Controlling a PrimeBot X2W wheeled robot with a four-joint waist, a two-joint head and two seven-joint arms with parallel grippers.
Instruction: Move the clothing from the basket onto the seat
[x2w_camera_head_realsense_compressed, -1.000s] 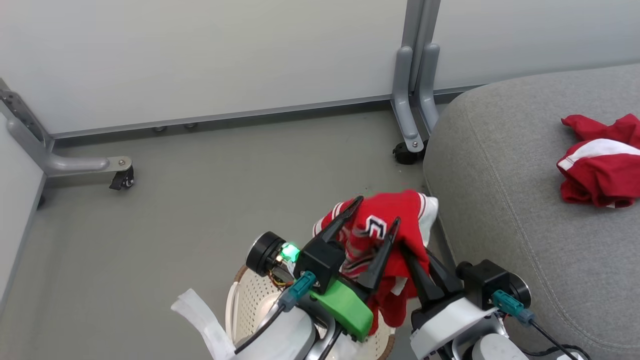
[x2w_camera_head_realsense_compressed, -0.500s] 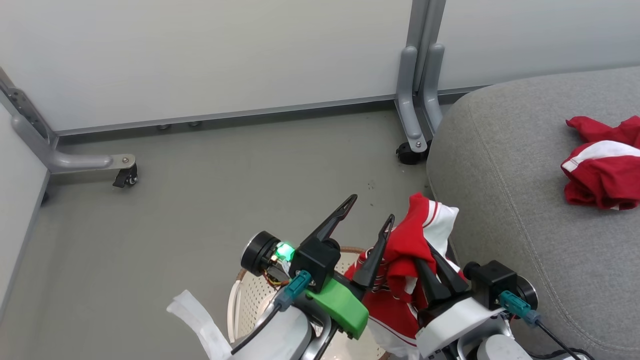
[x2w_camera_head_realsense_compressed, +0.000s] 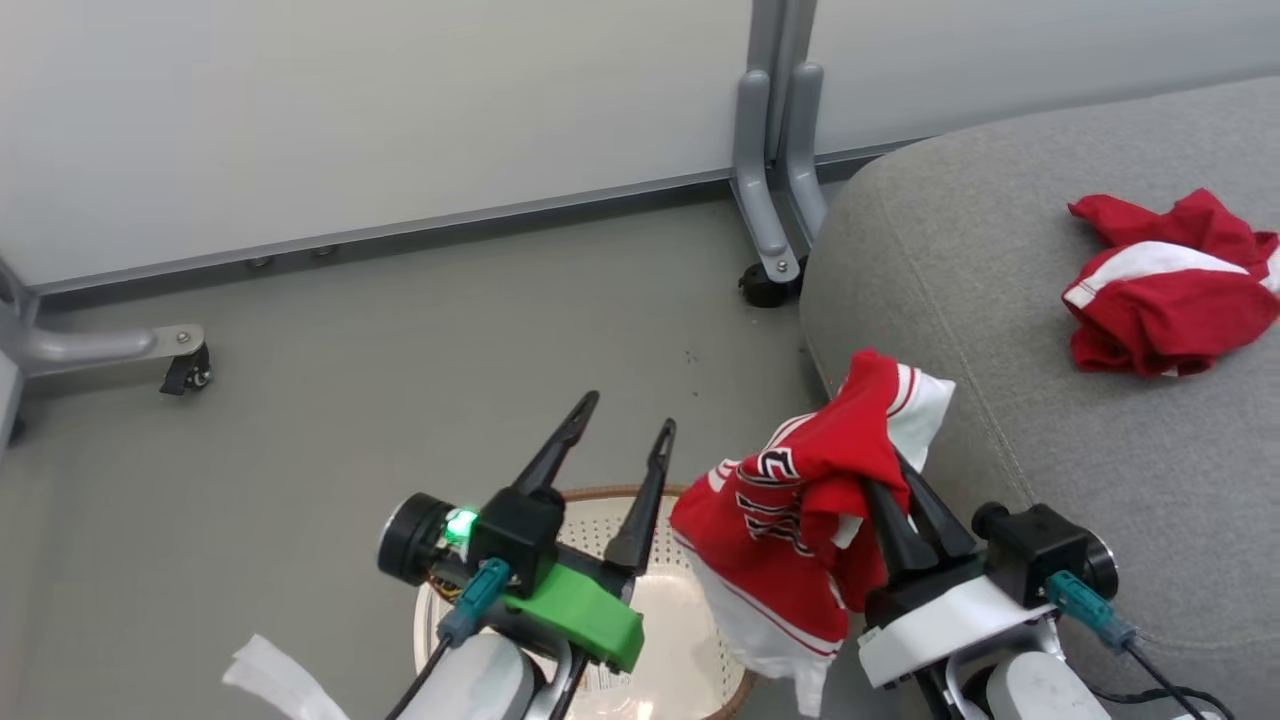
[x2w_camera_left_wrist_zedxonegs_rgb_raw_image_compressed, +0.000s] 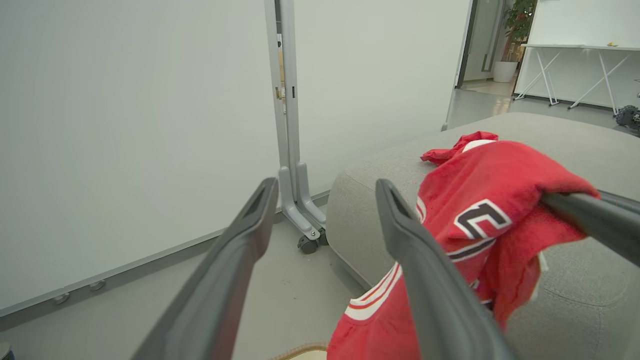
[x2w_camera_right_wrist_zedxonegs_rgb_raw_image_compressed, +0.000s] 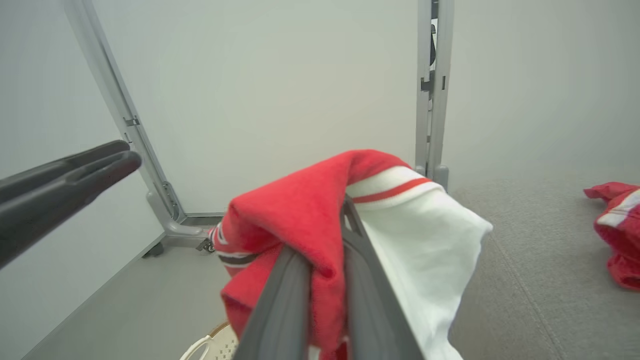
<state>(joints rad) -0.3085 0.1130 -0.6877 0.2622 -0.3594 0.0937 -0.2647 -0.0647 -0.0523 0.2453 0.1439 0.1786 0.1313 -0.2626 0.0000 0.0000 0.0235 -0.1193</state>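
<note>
Right gripper (x2w_camera_head_realsense_compressed: 895, 495) clamped on the jersey (x2w_camera_head_realsense_compressed: 790, 500), which drapes off its fingers between basket (x2w_camera_head_realsense_compressed: 690, 640) and seat (x2w_camera_head_realsense_compressed: 1000, 400) edge. Left gripper (x2w_camera_head_realsense_compressed: 629, 411) wide open, empty, over the basket. Striped garment (x2w_camera_head_realsense_compressed: 1160, 300) lies on the seat, ahead-right of the right gripper.

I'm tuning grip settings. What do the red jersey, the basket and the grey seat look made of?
The jersey: soft matte knit fabric, slightly fuzzy; it drapes in limp folds; fibre unclear. The basket: hard moulded plastic, glossy inside, with rows of small holes; brown rim looks woven, perhaps moulded. The seat: matte grey woven upholstery fabric with a stitched seam.
</note>
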